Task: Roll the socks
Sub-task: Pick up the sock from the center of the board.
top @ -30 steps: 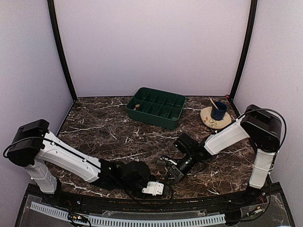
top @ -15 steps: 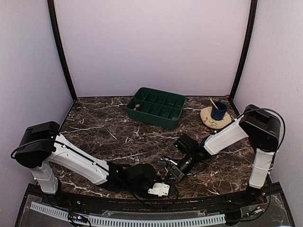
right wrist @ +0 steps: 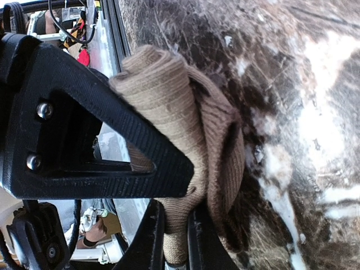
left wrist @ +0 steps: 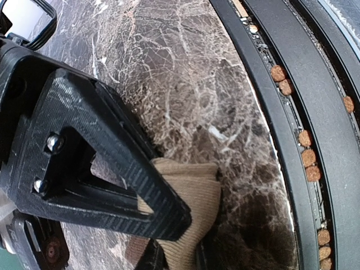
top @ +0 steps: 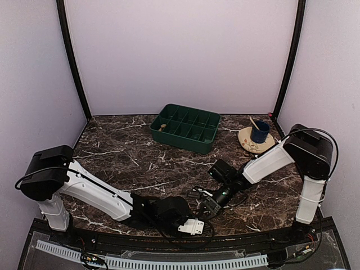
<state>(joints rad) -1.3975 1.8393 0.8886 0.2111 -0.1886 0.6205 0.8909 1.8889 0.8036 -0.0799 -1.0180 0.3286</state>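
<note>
Rightward we slide our left pincer (left wrist: 177, 244), clamped on the tan sock (left wrist: 191, 191); our right pincer (right wrist: 174, 214) clamps it too.

One tan sock (right wrist: 169, 95), one green tray (top: 181, 140), one blue cup (top: 260, 133), one plate (top: 250, 144).

Soft, even light falls from above in the top view; the pale walls (top: 180, 56) are bright and the dark marble table (top: 124, 152) stays sharp, with only faint shadows. Both wrist views are close and wide-angled, bending lines near the edges. The black fingers (left wrist: 101, 169) look slightly soft. White veins glare beside the tan sock (right wrist: 169, 95), whose ribbing is crisp; the background seems overexposed.
</note>
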